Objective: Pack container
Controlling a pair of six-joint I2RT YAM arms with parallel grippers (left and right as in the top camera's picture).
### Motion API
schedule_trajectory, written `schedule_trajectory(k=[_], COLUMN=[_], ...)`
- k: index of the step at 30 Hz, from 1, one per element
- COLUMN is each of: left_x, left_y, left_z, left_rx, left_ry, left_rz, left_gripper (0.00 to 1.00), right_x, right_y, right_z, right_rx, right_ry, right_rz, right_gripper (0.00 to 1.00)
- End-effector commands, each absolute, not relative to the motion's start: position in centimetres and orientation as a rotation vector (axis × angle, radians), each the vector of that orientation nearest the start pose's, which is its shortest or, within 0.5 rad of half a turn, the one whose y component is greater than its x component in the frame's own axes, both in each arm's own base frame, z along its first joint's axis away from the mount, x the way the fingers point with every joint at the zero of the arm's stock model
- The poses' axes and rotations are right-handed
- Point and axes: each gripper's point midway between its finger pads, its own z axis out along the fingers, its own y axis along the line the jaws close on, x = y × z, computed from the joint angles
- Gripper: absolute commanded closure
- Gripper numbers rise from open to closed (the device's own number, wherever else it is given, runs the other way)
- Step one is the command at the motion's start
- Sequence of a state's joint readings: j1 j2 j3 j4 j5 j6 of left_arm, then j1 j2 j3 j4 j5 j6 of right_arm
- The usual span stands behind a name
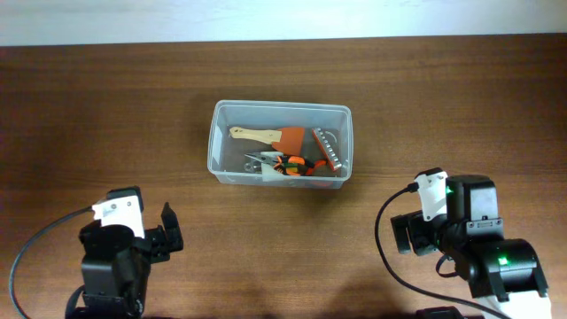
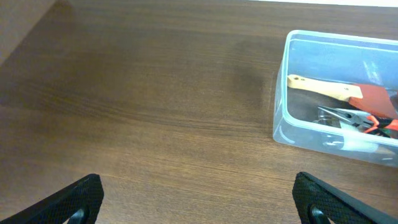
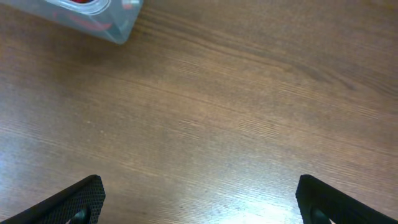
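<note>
The clear plastic container (image 1: 218,142) stands on the brown wooden table at centre back. Inside lie a wooden-handled orange scraper (image 1: 270,136), orange-handled pliers (image 1: 288,165) and a metal hex-key set (image 1: 326,149). The container also shows in the left wrist view (image 2: 281,118) at the right and in the right wrist view (image 3: 115,28) at the top left corner. My left gripper (image 2: 199,202) is open and empty over bare table at the front left, away from the container. My right gripper (image 3: 199,199) is open and empty over bare table at the front right.
The table's far edge meets a pale wall (image 1: 283,18) at the back. Black cables (image 1: 35,244) trail from both arms near the front edge.
</note>
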State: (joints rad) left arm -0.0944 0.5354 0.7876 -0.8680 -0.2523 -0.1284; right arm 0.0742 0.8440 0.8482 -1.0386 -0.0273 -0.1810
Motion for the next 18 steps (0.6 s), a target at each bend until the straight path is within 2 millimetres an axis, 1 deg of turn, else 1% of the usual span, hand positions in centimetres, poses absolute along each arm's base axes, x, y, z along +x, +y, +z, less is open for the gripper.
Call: schedule_trajectory(k=[1, 5, 7, 8, 11, 18], left_x=[21.2, 21.2, 21.4, 21.3, 21.1, 21.1], left_y=[2.8, 2.8, 2.7, 3.0, 3.7, 3.6], left_z=[22.3, 22.8, 23.1, 23.1, 23.0, 23.0], left_rx=[-0.260, -0.243, -0.150, -0.130, -0.153, -0.152], left_ry=[2.152, 2.129, 2.126, 2.130, 2.132, 2.133], left_rz=[0.145, 0.147, 0.194, 0.226, 0.273, 0.270], left_gripper=[0.01, 0.01, 0.01, 0.01, 0.01, 0.01], right_x=[21.4, 21.2, 21.2, 21.2, 21.2, 21.3], right_y=[1.9, 1.9, 1.9, 1.9, 1.9, 1.9], right_z=[16.1, 15.6, 15.5, 15.5, 15.4, 14.7], right_rx=[-0.338, -0.340, -0.340, -0.340, -0.341, -0.346], right_ry=[2.572, 2.584, 2.586, 2.588, 2.592, 2.629], right_rz=[-0.025, -0.024, -0.024, -0.024, -0.024, -0.021], right_gripper=[0.01, 0.01, 0.01, 0.01, 0.01, 0.01])
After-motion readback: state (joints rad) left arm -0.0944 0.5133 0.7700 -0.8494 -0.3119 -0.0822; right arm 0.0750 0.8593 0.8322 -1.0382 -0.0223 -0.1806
